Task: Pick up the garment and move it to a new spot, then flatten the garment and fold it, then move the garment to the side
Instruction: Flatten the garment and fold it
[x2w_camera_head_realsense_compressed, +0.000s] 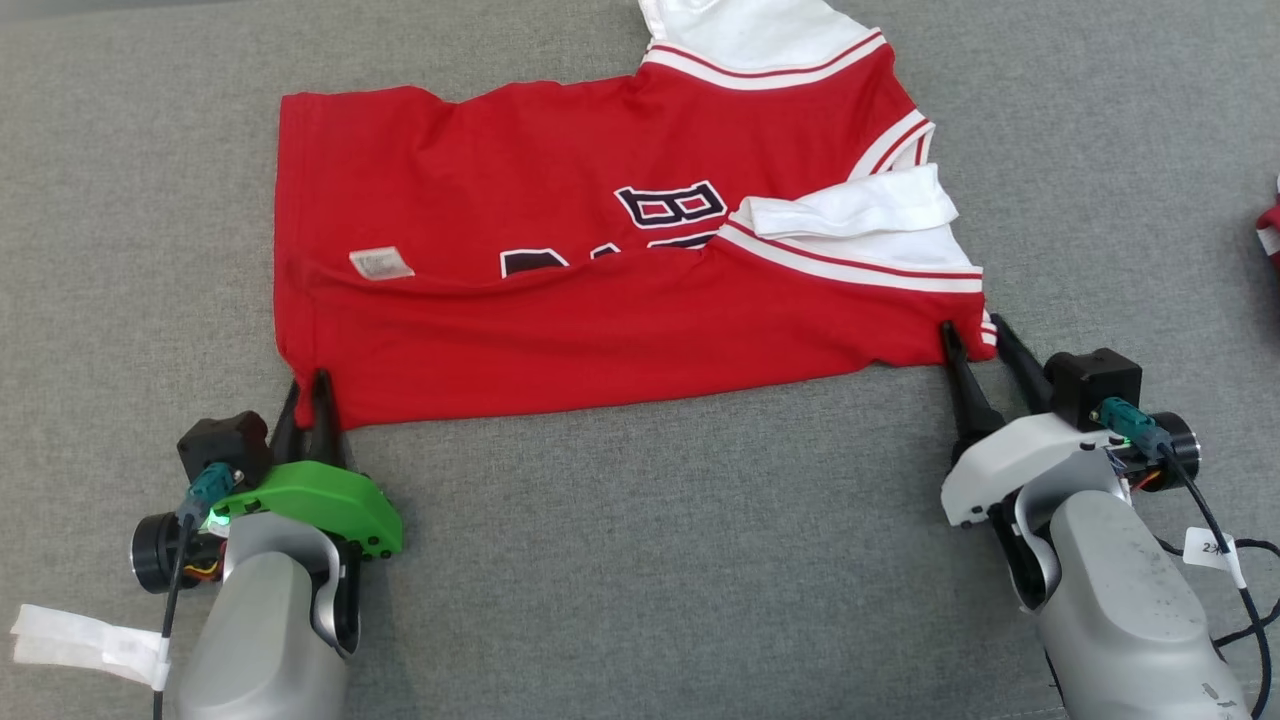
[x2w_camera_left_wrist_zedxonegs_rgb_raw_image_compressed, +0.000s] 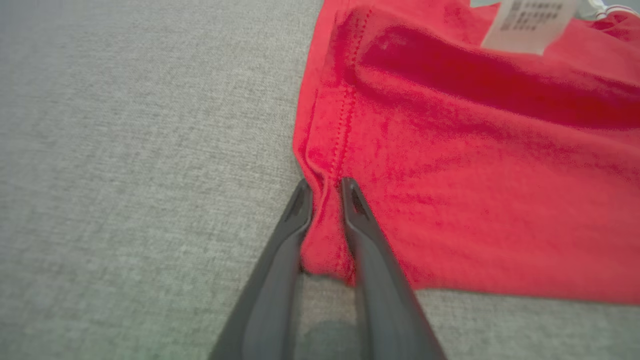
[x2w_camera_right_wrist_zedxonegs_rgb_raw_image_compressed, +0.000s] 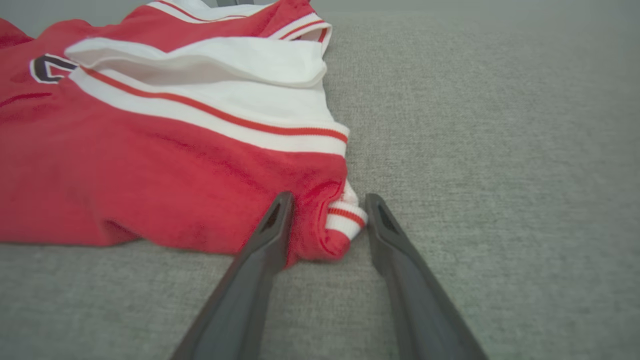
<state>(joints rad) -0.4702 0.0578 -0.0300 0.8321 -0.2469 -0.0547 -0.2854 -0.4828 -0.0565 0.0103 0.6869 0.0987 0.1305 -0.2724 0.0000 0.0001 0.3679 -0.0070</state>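
A: Surface?
B: Grey woven tabletop (x2w_camera_head_realsense_compressed: 640, 560); red-and-white garment (x2w_camera_head_realsense_compressed: 560, 340) lies across its centre.
A: Markings?
B: Dark "B" (x2w_camera_head_realsense_compressed: 672, 205) legible; white label (x2w_camera_head_realsense_compressed: 381, 263) unreadable.
A: Claws?
B: Left claw (x2w_camera_head_realsense_compressed: 308, 385) clamped on hem corner; right claw (x2w_camera_head_realsense_compressed: 973, 325) apart, straddling striped corner.

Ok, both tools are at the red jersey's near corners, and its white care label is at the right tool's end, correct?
No. The white care label lies at the end of the red jersey by the left tool, as the head view shows. The rest holds: that tool and the right tool are at its near corners.
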